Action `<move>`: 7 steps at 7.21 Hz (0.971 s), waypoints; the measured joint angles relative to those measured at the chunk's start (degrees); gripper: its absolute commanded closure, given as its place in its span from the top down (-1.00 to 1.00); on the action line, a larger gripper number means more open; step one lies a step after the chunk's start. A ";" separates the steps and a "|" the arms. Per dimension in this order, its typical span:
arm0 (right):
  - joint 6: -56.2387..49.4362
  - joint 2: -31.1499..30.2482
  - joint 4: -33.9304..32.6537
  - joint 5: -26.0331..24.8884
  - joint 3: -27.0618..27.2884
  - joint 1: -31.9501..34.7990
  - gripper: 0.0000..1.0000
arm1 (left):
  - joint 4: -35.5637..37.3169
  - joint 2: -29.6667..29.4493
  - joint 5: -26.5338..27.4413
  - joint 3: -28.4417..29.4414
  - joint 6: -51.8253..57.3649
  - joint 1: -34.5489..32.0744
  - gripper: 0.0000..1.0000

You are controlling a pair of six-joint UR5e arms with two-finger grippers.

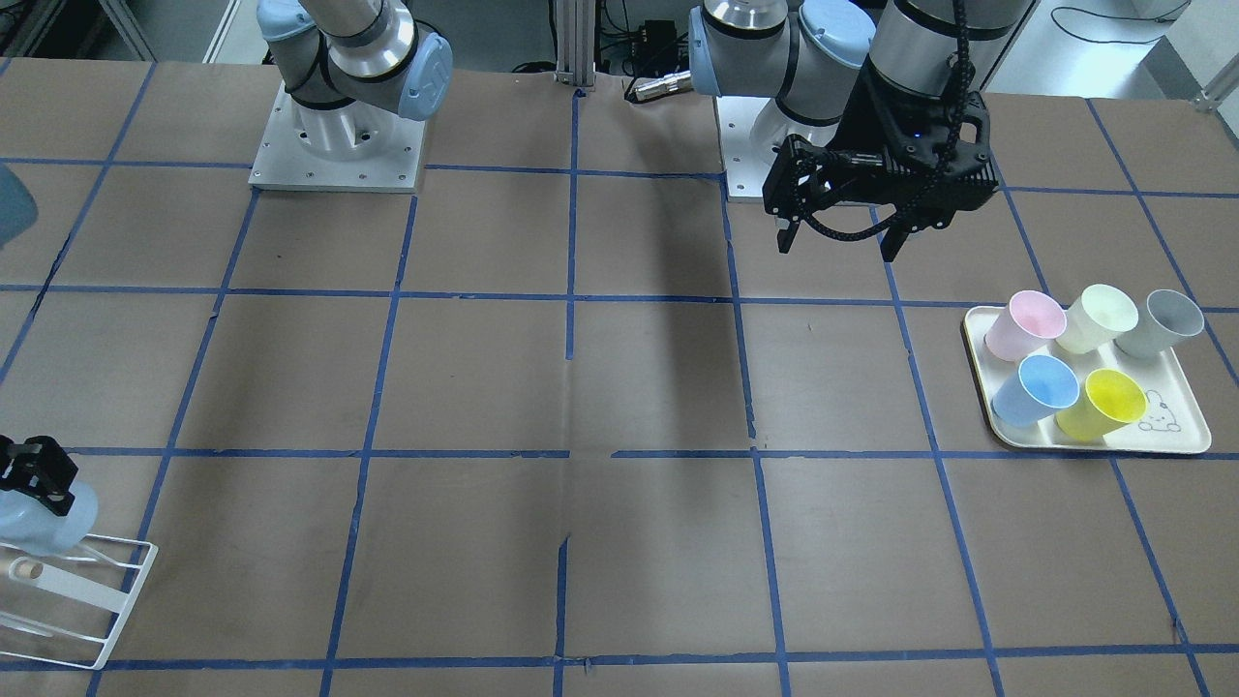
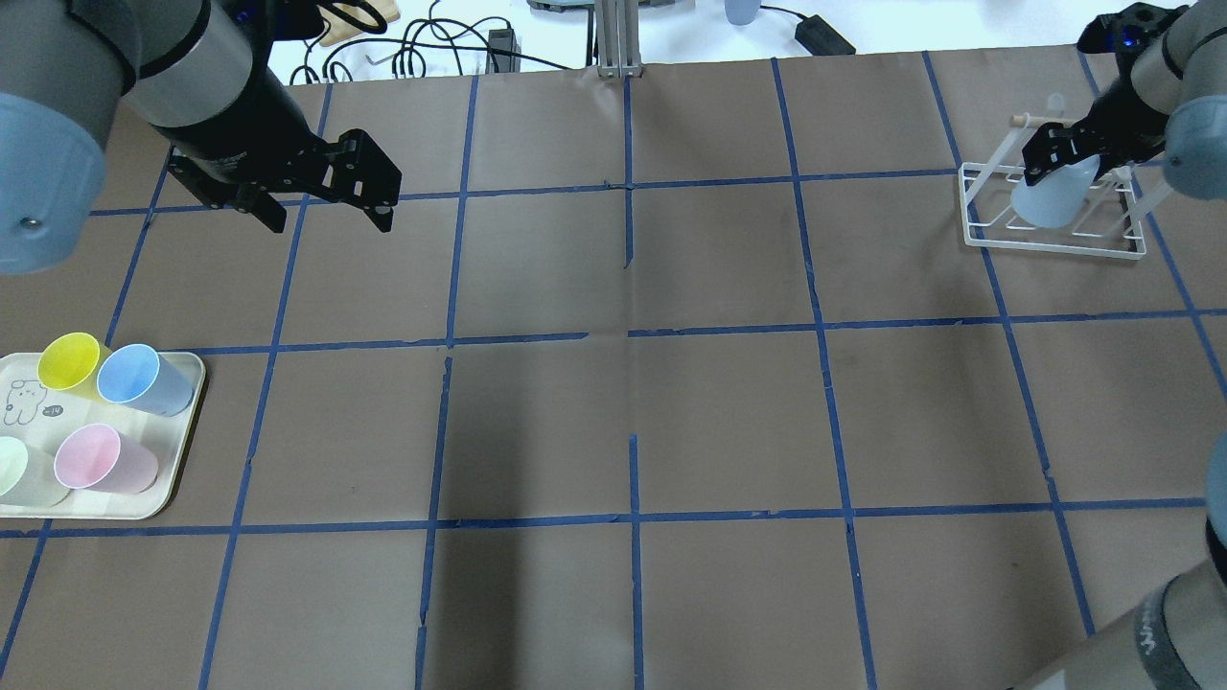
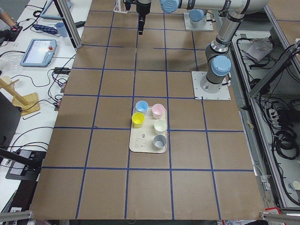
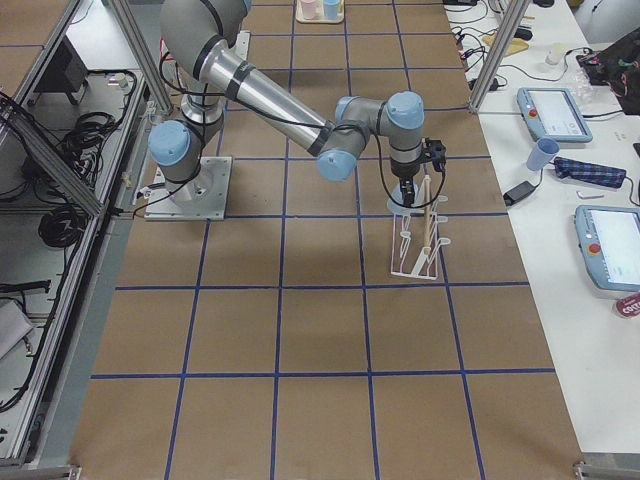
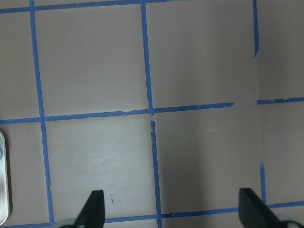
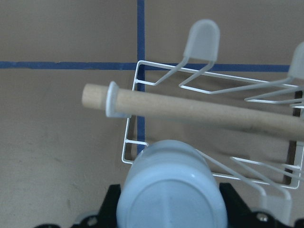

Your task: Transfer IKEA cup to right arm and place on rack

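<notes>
The pale blue IKEA cup [image 2: 1053, 196] is in my right gripper [image 2: 1054, 158], which is opening. The cup hangs tilted over the white wire rack [image 2: 978, 235] at the far right of the table. In the right wrist view the cup's base [image 6: 171, 190] faces the camera, just in front of the rack's wooden dowel [image 6: 199, 111] and its wire prongs [image 6: 209, 76]. I cannot tell whether the cup touches a prong. In the front view the cup [image 1: 48, 518] shows at the rack [image 1: 116, 600]. My left gripper [image 2: 331, 225] is open and empty above the table, as the left wrist view [image 5: 172, 204] shows.
A cream tray [image 2: 182, 450] at the near left holds a sky-blue cup [image 2: 134, 376], a yellow cup [image 2: 69, 361], a pink cup [image 2: 96, 458] and a pale green cup [image 2: 14, 470]. A grey cup [image 1: 1166, 321] also stands on it. Brown paper with blue tape lines covers the table.
</notes>
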 measured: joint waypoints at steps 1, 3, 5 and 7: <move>0.02 -0.20 0.32 -0.02 0.00 0.00 1.00 | 0.00 0.03 -0.08 -0.01 0.02 0.00 1.00; 0.02 -2.28 2.21 -0.05 0.00 0.09 1.00 | 0.05 0.06 -0.14 -0.03 0.03 0.00 1.00; 1.53 -8.16 9.36 -0.10 0.06 0.26 1.00 | 0.01 0.04 -0.14 -0.03 0.03 0.00 1.00; 6.39 -15.67 21.61 -0.10 0.08 1.11 1.00 | -0.02 0.04 -0.15 -0.03 0.03 -0.02 1.00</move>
